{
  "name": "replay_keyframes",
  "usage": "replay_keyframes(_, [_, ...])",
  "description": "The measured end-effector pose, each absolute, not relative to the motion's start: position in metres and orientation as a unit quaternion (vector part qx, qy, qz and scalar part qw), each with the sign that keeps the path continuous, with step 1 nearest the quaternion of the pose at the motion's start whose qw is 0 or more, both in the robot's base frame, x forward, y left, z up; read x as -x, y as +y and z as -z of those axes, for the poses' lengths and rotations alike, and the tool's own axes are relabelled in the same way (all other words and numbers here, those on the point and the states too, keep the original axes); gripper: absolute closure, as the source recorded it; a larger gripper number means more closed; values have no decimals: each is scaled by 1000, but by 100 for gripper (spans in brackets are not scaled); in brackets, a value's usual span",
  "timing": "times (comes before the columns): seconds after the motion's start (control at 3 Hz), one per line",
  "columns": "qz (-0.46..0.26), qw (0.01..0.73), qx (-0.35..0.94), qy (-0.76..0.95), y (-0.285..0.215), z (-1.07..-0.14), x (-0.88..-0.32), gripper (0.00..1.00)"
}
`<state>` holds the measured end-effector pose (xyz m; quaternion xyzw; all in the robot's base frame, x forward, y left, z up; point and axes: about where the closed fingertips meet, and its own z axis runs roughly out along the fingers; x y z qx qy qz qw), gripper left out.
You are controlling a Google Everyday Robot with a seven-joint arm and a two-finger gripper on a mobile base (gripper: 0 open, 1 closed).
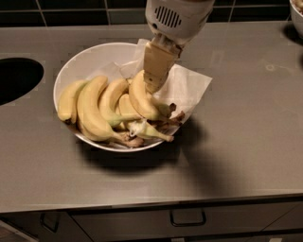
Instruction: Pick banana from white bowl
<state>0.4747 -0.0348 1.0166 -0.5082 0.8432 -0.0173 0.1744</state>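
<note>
The white bowl sits on the grey counter, lined with crumpled white paper that sticks out to the right. Several yellow bananas lie in it. The short, plump, curved banana is the rightmost one, with its brown stem end pointing right. My gripper comes down from the white arm housing, and its tan fingers are near the upper end of this banana. The banana still rests among the others.
Longer, slimmer bananas fill the left and middle of the bowl. A dark round opening lies in the counter at the left. Another bowl's edge shows at the top right. A drawer handle is below the counter's front edge.
</note>
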Motion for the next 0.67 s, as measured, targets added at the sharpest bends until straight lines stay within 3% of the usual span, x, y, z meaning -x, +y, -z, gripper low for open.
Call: replay_keyframes(0.67, [-15, 254, 529, 810, -39, -1075, -457, 97])
